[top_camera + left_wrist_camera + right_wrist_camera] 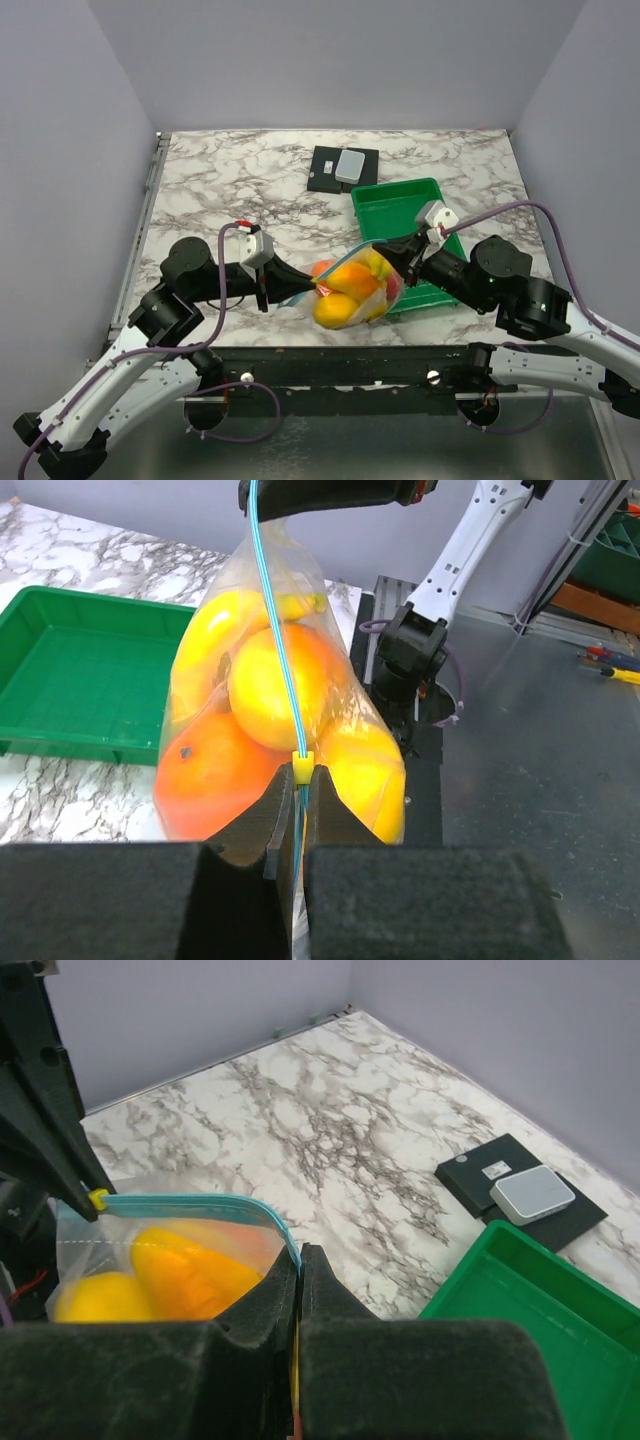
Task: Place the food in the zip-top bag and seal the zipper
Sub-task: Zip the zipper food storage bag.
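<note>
The clear zip-top bag (352, 283) hangs stretched between my two grippers, just above the table's front edge. It holds the food: orange (215, 770) and yellow (275, 685) round fruits, with more yellow behind. The light-blue zipper (280, 670) runs taut along its mouth, with a yellow slider (303, 767) right at my left fingertips. My left gripper (298, 788) is shut on the slider, partway along the zipper, and it also shows in the top view (298, 292). My right gripper (299, 1253) is shut on a top corner of the bag, and it also shows in the top view (398, 248). The zipper (190, 1201) is not closed along its whole length.
A green tray (385, 198) stands behind the bag to the right, under my right arm; it also shows in the wrist views (60, 660) (520, 1310). A black pad with a white box (343, 168) lies at the back. The table's black front rail (330, 360) is just below the bag.
</note>
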